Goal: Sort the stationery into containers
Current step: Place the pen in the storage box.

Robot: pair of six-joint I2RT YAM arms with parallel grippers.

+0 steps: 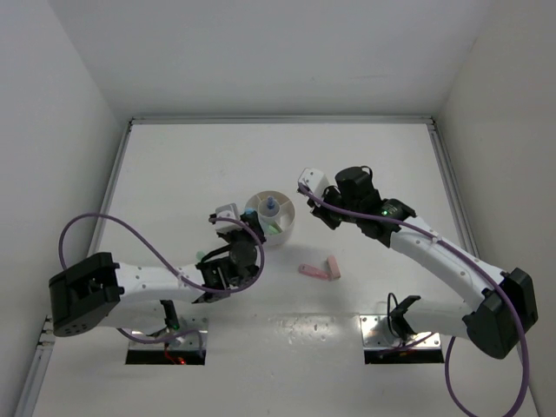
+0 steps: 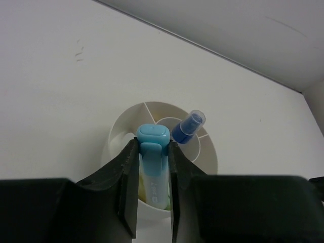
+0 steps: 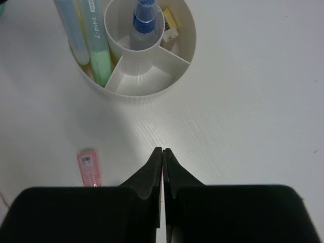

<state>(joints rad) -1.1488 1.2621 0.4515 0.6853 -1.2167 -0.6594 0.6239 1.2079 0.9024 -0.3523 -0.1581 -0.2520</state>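
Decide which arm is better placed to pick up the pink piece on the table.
Right. The right gripper is shut and empty near the pink piece; the left gripper is clamped on a light blue marker over the dish.

The white table [image 1: 191, 165] carries a round divided dish [image 1: 289, 228] and pink bars [image 1: 314, 271] nearby.

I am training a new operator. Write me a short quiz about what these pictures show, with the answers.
1. True or false: the fingers of the left gripper are shut on a light blue plastic marker at the round white divided dish.
2. Where does the pink plastic bar lie? A) on the white table B) in a wedge of the dish C) in its centre cup
3. Fill in: the fingers of the right gripper are shut and hold ____.
Key: 1 true; 2 A; 3 nothing.
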